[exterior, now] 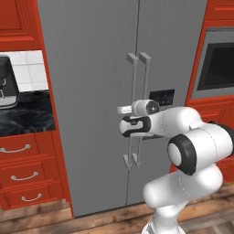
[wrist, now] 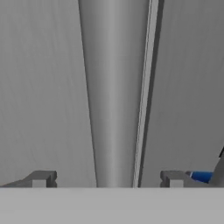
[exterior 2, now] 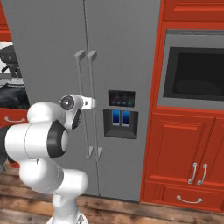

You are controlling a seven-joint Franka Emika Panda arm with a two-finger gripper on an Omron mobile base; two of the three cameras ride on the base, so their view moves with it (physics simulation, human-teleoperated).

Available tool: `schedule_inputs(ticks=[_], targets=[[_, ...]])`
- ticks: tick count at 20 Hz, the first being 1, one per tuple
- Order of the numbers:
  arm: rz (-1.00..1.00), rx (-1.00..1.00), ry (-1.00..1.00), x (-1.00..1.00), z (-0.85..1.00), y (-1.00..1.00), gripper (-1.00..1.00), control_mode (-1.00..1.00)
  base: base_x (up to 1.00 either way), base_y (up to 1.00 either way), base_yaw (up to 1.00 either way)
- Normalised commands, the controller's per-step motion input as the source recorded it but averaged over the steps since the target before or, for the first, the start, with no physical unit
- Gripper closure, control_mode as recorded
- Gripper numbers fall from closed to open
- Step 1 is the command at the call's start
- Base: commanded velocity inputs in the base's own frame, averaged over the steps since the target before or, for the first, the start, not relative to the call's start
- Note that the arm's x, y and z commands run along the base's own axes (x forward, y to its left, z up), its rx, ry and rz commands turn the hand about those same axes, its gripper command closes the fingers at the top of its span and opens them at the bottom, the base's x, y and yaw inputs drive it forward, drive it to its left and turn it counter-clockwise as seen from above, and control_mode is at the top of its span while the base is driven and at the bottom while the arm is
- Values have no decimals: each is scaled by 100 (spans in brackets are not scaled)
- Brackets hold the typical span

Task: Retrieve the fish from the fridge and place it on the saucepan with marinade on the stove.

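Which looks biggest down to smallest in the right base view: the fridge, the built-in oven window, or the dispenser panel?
1. fridge
2. oven window
3. dispenser panel
All three sit in roughly the same wall plane, so nearness hardly skews this order.

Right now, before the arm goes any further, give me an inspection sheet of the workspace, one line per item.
Surface: wood plank floor; dark marble counter left of the fridge.
Job's things: fridge, both doors shut, bar handles at the centre, dispenser panel on the right door. Fish, saucepan, stove: nothing seen.
Clutter: a dark appliance on the counter, kind unclear.
Grippers: gripper open, fingertips either side of a handle bar, not closed on it.
Cables: nothing seen.
Surroundings: red cabinets and drawers; built-in oven right of the fridge.
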Motion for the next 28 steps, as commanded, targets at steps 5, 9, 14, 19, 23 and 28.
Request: schedule_inputs(ticks=[5,9,14,19,23,28], targets=[[0,0,-2,56,-15,0,-100,-100,0,0,0],[0,0,-5,40,-15,0,100,-100,0,0,0],[0,0,0,1,0,0,100,-100,0,0,0],[-1,2,3,-29,15,17,100,-100,0,0,0],[-1,9,12,-69,56,61,100,-100,0,0,0],[-1,9,14,-72,54,83,100,-100,0,0,0]])
